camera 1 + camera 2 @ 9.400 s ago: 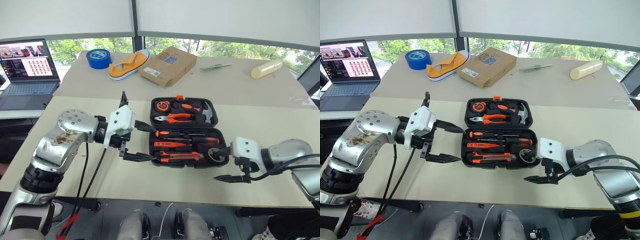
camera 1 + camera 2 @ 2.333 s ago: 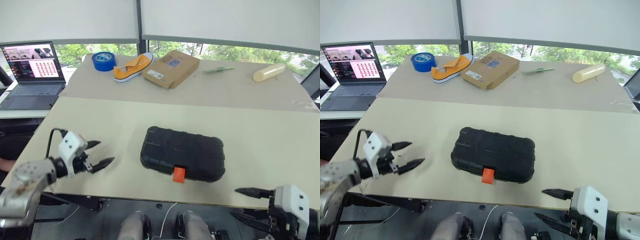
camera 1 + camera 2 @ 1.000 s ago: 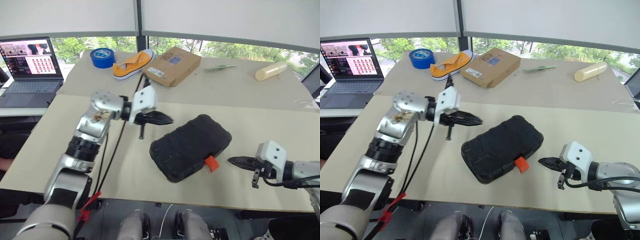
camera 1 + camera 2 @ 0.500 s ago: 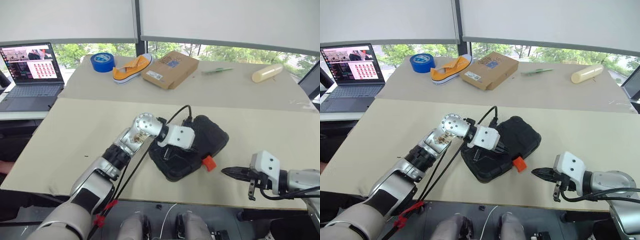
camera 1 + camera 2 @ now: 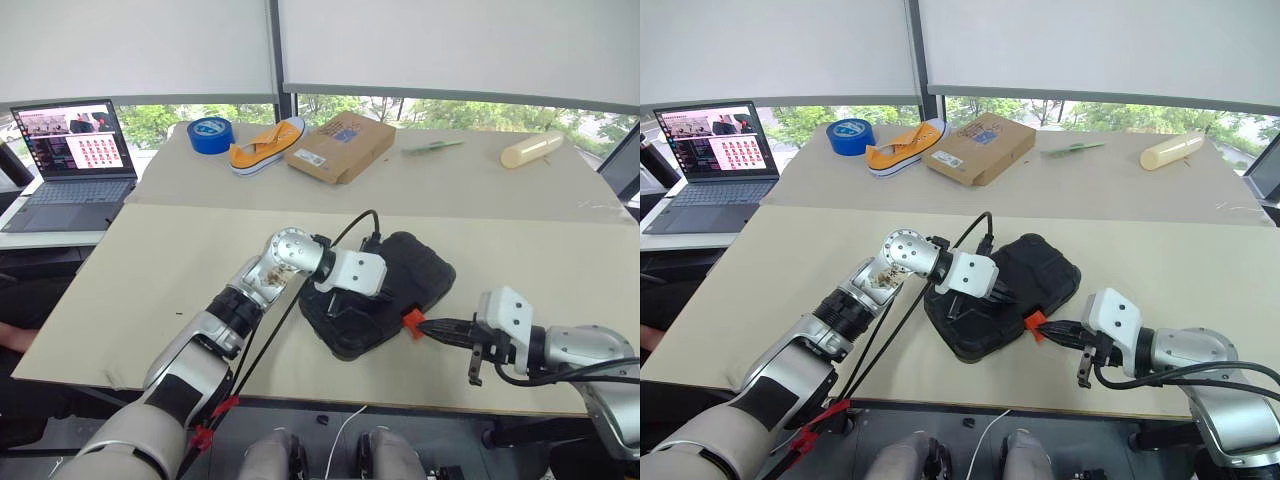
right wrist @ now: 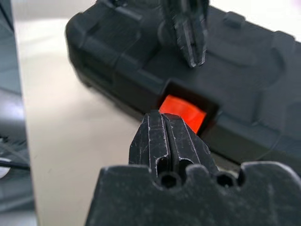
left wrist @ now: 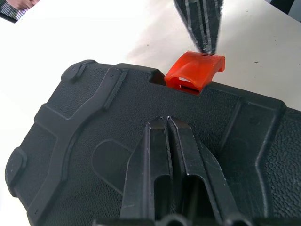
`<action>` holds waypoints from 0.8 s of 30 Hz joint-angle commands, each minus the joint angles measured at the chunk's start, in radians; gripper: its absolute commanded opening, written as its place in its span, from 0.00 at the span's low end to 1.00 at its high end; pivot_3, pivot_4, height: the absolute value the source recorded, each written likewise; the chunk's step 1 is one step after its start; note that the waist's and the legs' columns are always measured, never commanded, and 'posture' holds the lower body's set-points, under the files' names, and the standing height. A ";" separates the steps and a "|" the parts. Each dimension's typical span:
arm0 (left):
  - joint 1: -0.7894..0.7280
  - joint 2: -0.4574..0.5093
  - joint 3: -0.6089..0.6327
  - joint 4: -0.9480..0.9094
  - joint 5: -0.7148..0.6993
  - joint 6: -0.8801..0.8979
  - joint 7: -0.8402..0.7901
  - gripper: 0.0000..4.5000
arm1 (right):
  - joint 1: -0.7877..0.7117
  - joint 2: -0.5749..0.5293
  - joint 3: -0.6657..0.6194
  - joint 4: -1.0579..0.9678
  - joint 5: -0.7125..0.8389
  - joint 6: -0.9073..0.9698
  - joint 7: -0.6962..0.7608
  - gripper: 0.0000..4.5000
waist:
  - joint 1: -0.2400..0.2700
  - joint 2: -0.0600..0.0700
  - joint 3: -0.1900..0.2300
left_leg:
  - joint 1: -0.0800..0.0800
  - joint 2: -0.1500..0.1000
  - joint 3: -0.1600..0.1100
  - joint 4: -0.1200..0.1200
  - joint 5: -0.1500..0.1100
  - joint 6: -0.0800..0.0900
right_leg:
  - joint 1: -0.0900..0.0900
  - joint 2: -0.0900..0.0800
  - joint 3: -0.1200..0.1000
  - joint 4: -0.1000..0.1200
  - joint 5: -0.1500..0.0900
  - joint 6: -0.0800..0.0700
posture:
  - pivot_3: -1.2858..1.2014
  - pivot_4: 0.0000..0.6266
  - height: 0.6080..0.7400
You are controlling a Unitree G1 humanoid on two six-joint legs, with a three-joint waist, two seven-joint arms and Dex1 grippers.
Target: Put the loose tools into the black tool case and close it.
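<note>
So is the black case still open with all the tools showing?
No, the black tool case lies shut on the table, its lid down, and the left pincer rests on top of it.

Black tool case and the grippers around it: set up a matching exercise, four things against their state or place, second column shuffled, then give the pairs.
Things:
1. black tool case
2. orange latch
3. left gripper
4. right gripper

States or places:
A. shut, tip at the latch from the table side
B. lid closed, lying askew on the table
C. shut, resting on top of the lid
D. sticking out from the case's front edge, not yet pressed flat

Pairs: 1-B, 2-D, 3-C, 4-A
</note>
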 commanded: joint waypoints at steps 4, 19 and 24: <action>0.022 0.007 0.011 0.037 0.022 0.079 -0.001 0.04 | -0.042 -0.012 0.085 0.057 -0.102 -0.010 -0.022 0.00 | 0.000 0.001 -0.001 | -0.001 0.000 0.000 0.000 0.000 0.000 | -0.001 0.000 0.000 0.000 0.000 0.000 | 0.52 0.24 0.93; 0.021 -0.023 0.041 0.017 0.012 0.125 -0.002 0.04 | -0.073 0.047 0.118 0.029 -0.135 0.040 -0.083 0.00 | -0.003 -0.002 0.001 | -0.005 0.000 0.000 0.000 0.000 0.000 | -0.004 0.000 0.000 0.000 0.000 0.000 | 0.52 0.24 0.93; 0.021 -0.020 0.041 0.018 0.015 0.115 -0.003 0.04 | -0.020 -0.001 0.020 -0.078 -0.039 0.121 -0.040 0.00 | -0.001 -0.002 0.001 | -0.006 0.000 0.000 0.000 0.000 0.000 | -0.005 0.000 0.000 -0.001 0.000 0.000 | 0.52 0.24 0.93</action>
